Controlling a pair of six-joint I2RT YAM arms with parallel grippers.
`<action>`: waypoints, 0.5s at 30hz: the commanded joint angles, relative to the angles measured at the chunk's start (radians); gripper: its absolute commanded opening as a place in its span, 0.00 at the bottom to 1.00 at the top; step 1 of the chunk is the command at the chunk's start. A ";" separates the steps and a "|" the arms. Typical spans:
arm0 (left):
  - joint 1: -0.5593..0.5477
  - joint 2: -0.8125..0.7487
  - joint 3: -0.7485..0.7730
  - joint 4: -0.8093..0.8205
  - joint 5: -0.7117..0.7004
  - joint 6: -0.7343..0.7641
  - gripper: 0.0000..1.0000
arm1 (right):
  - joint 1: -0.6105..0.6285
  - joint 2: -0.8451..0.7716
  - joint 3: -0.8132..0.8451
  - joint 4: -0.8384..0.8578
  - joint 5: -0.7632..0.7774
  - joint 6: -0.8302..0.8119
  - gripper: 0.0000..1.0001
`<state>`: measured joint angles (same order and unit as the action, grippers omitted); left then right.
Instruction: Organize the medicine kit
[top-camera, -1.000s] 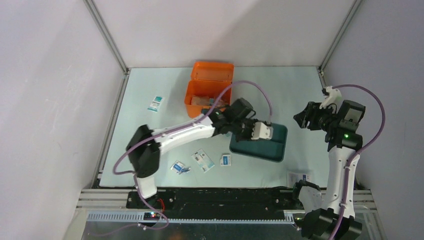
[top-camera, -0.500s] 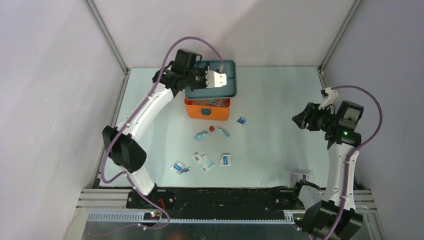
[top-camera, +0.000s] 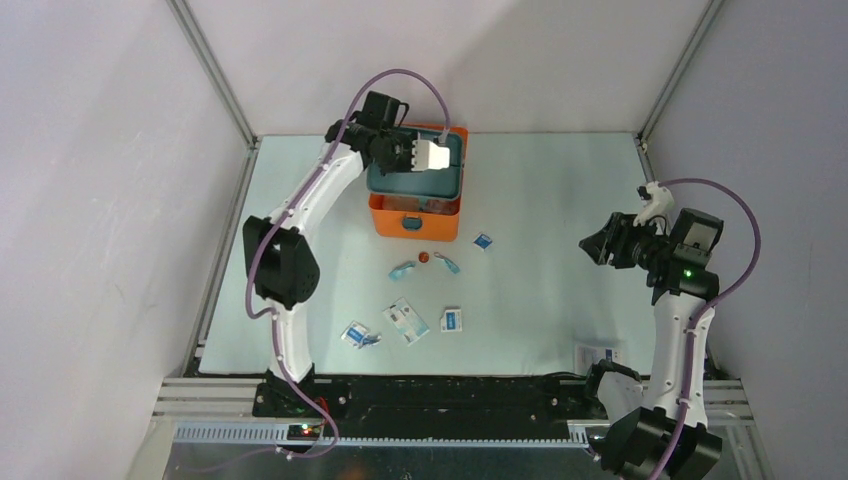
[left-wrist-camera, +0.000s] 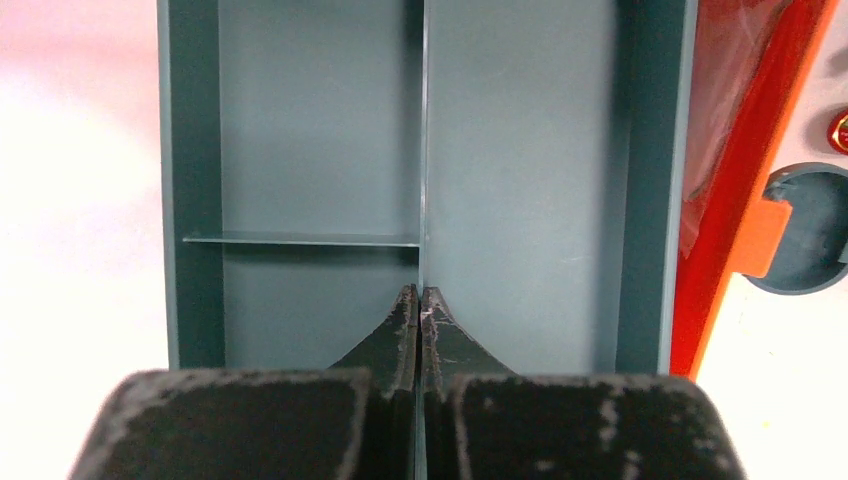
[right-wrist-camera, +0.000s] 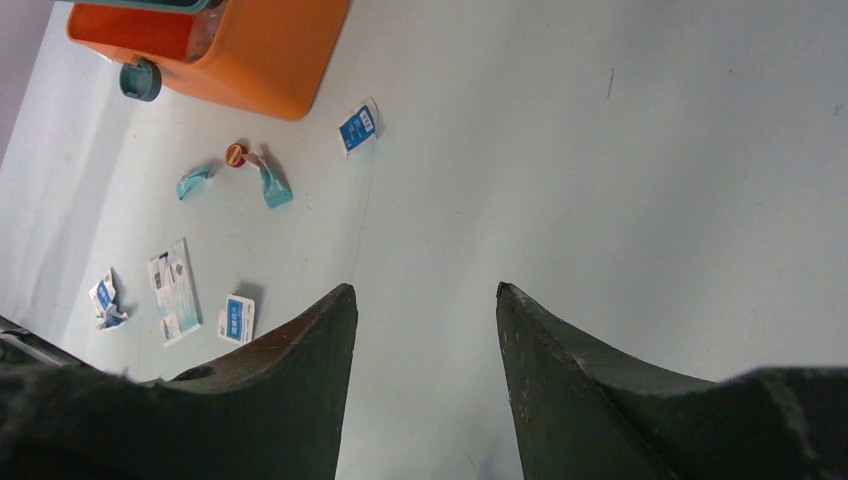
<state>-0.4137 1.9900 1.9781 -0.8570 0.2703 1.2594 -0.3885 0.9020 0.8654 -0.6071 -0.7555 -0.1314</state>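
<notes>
**A:** Tray step. We found the left hand (left-wrist-camera: 419, 295) pinched shut on the centre divider (left-wrist-camera: 422, 150) of the teal compartment tray (top-camera: 440, 185), holding it over the medicine kit (top-camera: 445, 220). The kit sat toward the far side of the table (top-camera: 560, 200). We judged the step in hand to be seating the tray in the kit.

**B:** Agreed. The right hand (top-camera: 598, 243) hung well apart on the right, its fingers (right-wrist-camera: 290, 350) spread fairly wide with nothing between them. What did we think the next move needed?

**A:** We judged it needed three things: square the tray with the kit's rim, lower it flat, then let go of the divider. From above we could not tell whether the tray was seated or hung just over the opening. After that, the loose sachets (top-camera: 451, 319), two teal wrappers (top-camera: 403, 270) and a small red round piece (top-camera: 423, 258) in front of the kit needed gathering.

**B:** Views compared. The left wrist camera showed us the grip itself and the tray's bare compartments. It also showed the kit's orange rim and teal latch (left-wrist-camera: 805, 230) just beside the tray's right wall, but of the loose items only the small red round piece. The overhead view gave us the layout but not how the jaws stood. The right wrist camera looked past its own spread fingers at the loose items and the kit's corner.
</notes>
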 joint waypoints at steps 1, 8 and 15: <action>0.027 0.029 0.091 -0.022 0.079 0.026 0.00 | -0.004 -0.019 -0.009 0.017 -0.026 -0.011 0.58; 0.039 0.054 0.098 -0.042 0.148 0.001 0.00 | -0.004 -0.017 -0.021 0.022 -0.022 -0.016 0.58; 0.050 0.061 0.077 -0.058 0.236 -0.019 0.00 | -0.004 -0.009 -0.032 0.028 -0.022 -0.018 0.58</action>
<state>-0.3759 2.0495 2.0312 -0.9104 0.4129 1.2552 -0.3885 0.8967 0.8394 -0.6075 -0.7612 -0.1337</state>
